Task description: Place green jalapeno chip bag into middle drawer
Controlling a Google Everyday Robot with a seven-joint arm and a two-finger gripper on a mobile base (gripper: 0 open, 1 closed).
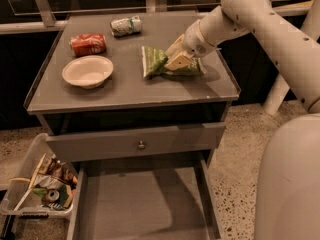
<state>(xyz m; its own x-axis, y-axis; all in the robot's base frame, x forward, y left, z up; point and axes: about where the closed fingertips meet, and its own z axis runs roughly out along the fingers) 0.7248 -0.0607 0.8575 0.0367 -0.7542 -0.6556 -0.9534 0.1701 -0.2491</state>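
Note:
The green jalapeno chip bag (154, 60) lies crumpled on the grey table top (130, 91), right of centre. My gripper (174, 58) comes down from the right and is closing on the middle of the bag. The bag's left end is bunched up and its right end (192, 69) rests on the table. The middle drawer (145, 199) stands pulled out below, at the bottom of the view, showing its flat grey floor.
A white bowl (87, 71), a red can (88, 44) and a crushed green-and-white can (126, 25) sit on the left and back of the table. A shut drawer front with a round knob (141, 145) is above the open drawer. A clear bin of rubbish (42, 186) stands on the floor at left.

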